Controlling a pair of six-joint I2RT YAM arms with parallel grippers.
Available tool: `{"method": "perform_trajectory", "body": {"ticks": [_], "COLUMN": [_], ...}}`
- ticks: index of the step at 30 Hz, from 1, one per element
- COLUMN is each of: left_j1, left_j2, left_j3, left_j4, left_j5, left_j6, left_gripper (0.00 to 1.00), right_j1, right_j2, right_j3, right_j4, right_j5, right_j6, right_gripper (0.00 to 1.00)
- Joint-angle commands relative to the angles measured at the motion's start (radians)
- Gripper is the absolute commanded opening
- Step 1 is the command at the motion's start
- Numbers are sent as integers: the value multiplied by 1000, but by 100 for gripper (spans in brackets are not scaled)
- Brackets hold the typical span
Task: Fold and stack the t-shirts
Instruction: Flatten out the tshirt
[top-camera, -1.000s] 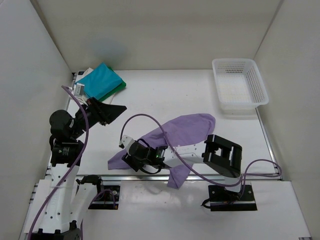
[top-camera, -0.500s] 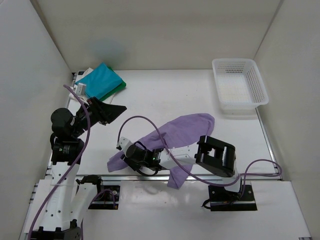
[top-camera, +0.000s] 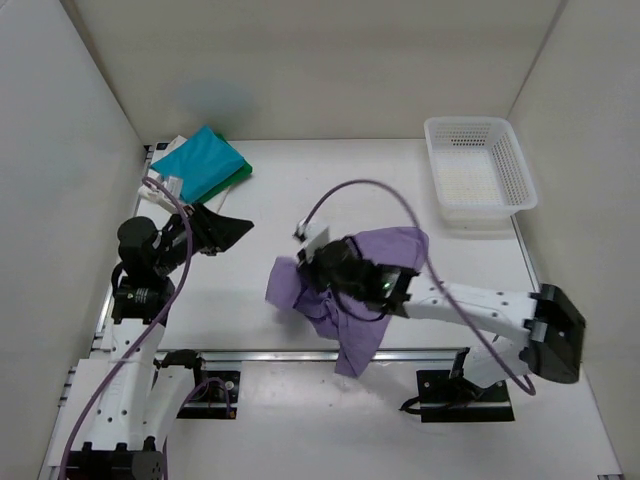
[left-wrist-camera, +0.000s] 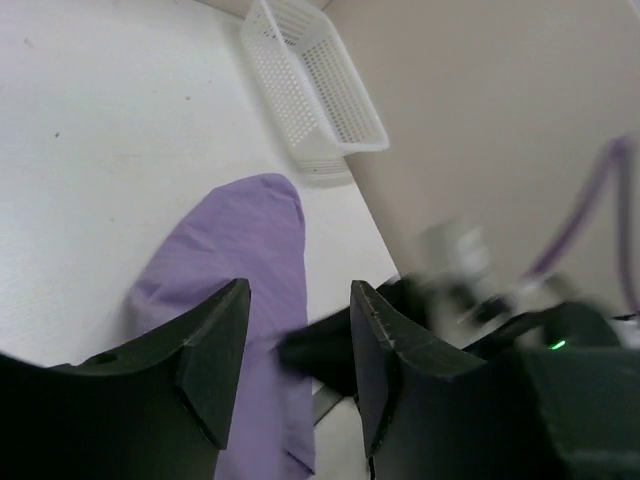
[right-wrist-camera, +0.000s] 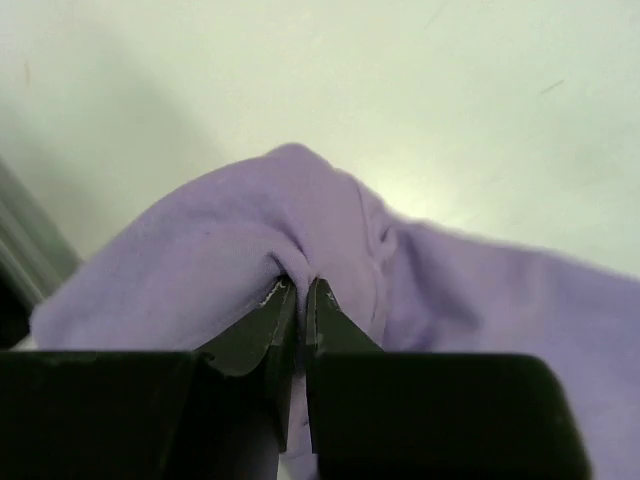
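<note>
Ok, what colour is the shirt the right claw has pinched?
Plain lavender-purple, no pattern. The shirt shows best in the right wrist view.

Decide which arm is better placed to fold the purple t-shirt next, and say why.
Right: the right gripper is shut on the purple t-shirt. The left gripper hangs open, apart from the cloth.

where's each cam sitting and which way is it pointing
Top external: fixed above and behind the bases, looking down on the table; left arm, right arm and basket show.
Left wrist: on the left arm, facing right across the table at the purple shirt; open left gripper shows.
Right wrist: close over the table; right gripper shut on the purple shirt.
Shared: top and left wrist both show purple shirt and basket.
</note>
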Motion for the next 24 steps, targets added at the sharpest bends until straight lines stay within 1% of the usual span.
{"method": "perform_trajectory", "body": {"ticks": [1,2,4,5,6,8,9,10,11,12,13,15,16,17,18,19,21,23,24], "left_j1": [-9,-4,-26,-35,-44,-55,-59,-59,-65,-70,-67,-52,-41,-29,-21,-15,-13,-22,-26], "left_j2": [-19,-27,-54,-61,-70,-81,-91,-105,-110,-124,-130,-142,-148,-148,-148,-145,-142,-128,-124], "left_j3": [-95,-133,-199,-210,-227,-256,-273,-282,-288,-299,-297,-285,-271,-245,-230,-199,-163,-133,-127], "left_j4": [-3,6,21,11,0,0,4,0,-5,-3,-23,-52,-75,-110,-144,-159,-175,-172,-169], "left_j5": [-46,-48,-75,-81,-104,-120,-121,-126,-118,-131,-141,-149,-152,-173,-189,-203,-226,-218,-218], "left_j6": [29,27,28,35,44,47,45,45,48,58,67,94,116,139,153,174,180,173,171], "left_gripper": [56,58,60,61,63,65,67,71,72,74,75,76,77,77,78,78,78,78,78], "right_j1": [-149,-175,-286,-309,-308,-231,-208,-167,-156,-148,-127,-102,-75,-41,-7,13,57,108,87], "right_j2": [-155,-166,-151,-135,-93,21,58,140,232,286,385,321,290,296,306,334,278,201,182], "right_j3": [119,142,299,358,478,757,842,1022,1231,1354,1589,1482,1462,1513,1556,1648,1577,1489,1475], "right_j4": [-90,-116,-167,-223,-279,-365,-420,-455,-527,-611,-647,-498,-483,-489,-530,-560,-531,-520,-549], "right_j5": [-14,-61,-174,-179,-166,-100,-31,12,14,-1,-8,6,37,63,121,171,250,342,362], "right_j6": [-33,-36,-46,-56,-70,-151,-173,-225,-239,-239,-254,-260,-269,-300,-328,-338,-377,-375,-354], "right_gripper": [0,0,0,0,1,0,0,0,0,0,0,0,1,0,0,0,0,0,0]}}
